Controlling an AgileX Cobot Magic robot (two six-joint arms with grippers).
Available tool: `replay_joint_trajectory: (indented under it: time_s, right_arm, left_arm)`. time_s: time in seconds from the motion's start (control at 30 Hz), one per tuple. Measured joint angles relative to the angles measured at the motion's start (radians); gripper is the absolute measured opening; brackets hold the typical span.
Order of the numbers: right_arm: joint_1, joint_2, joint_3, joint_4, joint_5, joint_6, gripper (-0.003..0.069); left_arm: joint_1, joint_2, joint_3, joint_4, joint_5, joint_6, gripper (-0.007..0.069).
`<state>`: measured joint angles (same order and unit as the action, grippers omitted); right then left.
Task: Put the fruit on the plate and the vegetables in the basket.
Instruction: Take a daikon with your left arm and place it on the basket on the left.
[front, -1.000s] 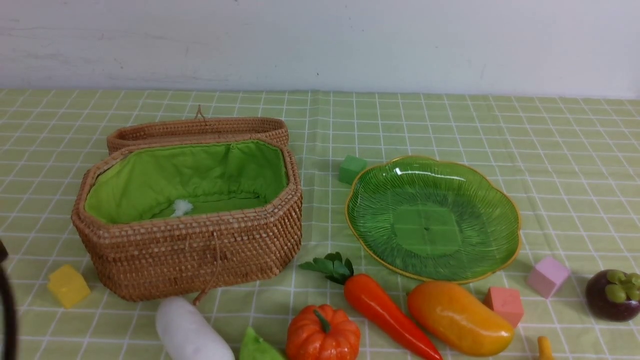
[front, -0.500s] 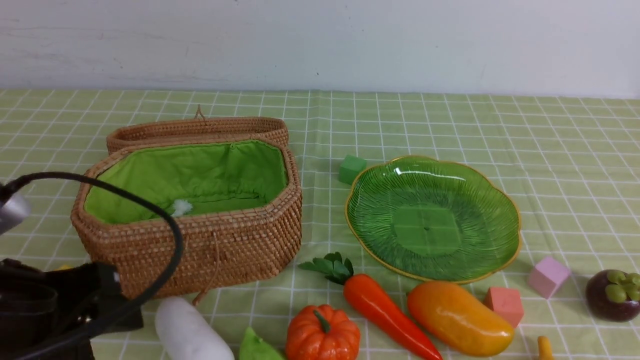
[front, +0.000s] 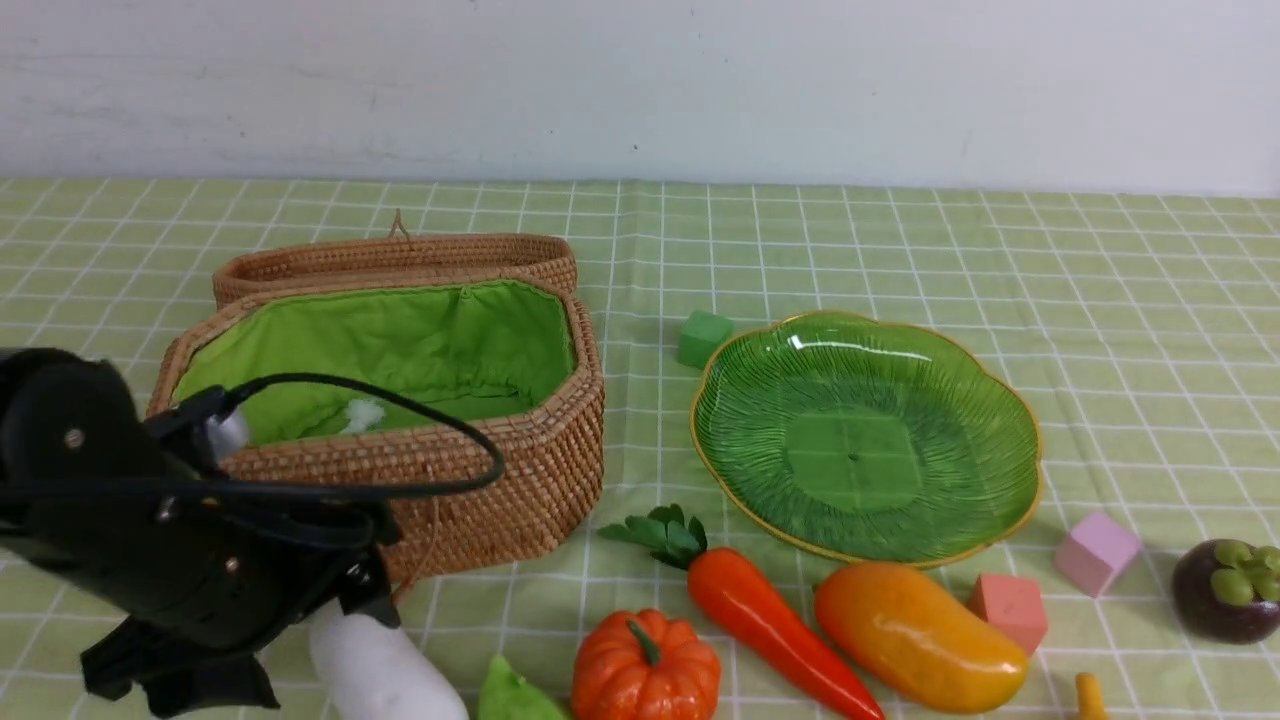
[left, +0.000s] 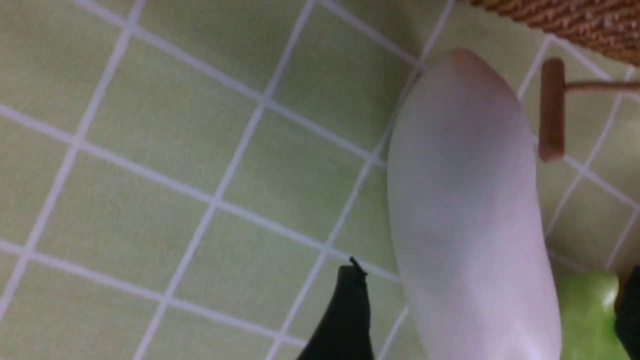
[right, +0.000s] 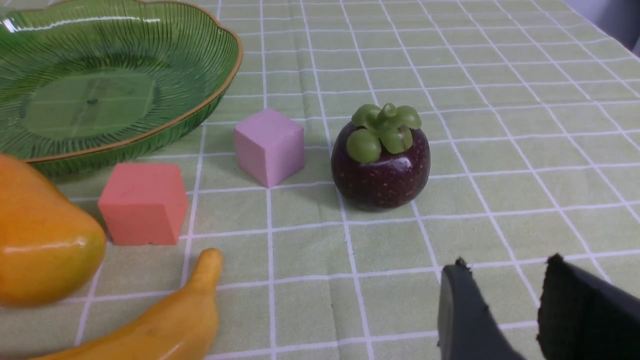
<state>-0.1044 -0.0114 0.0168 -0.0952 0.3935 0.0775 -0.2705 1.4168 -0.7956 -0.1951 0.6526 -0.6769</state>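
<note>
The white radish (front: 385, 668) lies on the cloth in front of the wicker basket (front: 480, 490). My left gripper (left: 492, 280) is open and straddles the radish (left: 470, 200), one finger on each side, not touching it. Beside it are the green cucumber (front: 515, 695), pumpkin (front: 645, 670), carrot (front: 770, 625) and mango (front: 915, 635). The green plate (front: 860, 450) is empty. My right gripper (right: 505, 270) is open over bare cloth, short of the mangosteen (right: 381, 160); the banana (right: 165, 320) lies to its side.
The basket's lid (front: 395, 258) lies open behind it, and its cord toggle (left: 551, 110) rests by the radish tip. A green cube (front: 703, 337), a pink cube (front: 1097, 553) and a salmon cube (front: 1010, 610) stand around the plate.
My left arm came in from the lower left edge and moved right to the radish, its jaws opening wide. It now hides the yellow cube. Nothing else moved.
</note>
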Motion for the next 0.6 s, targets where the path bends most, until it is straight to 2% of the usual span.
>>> replay_joint_trajectory:
  time_s: [0.17, 0.3, 0.43, 0.6]
  right_arm:
    - [0.0, 0.0, 0.0, 0.0, 0.0, 0.0, 0.024]
    - [0.0, 0.0, 0.0, 0.0, 0.0, 0.0, 0.024]
    - [0.0, 0.0, 0.0, 0.0, 0.0, 0.0, 0.024]
    - [0.0, 0.0, 0.0, 0.0, 0.0, 0.0, 0.024]
  left_arm:
    - [-0.002, 0.117, -0.044, 0.002, -0.038, 0.0, 0.0578]
    - [-0.002, 0.188, -0.047, 0.001, -0.061, 0.001, 0.0478]
    - [-0.002, 0.19, -0.051, 0.002, -0.061, 0.02, 0.0464]
    - [-0.002, 0.104, -0.053, 0.002, 0.014, 0.063, 0.0465]
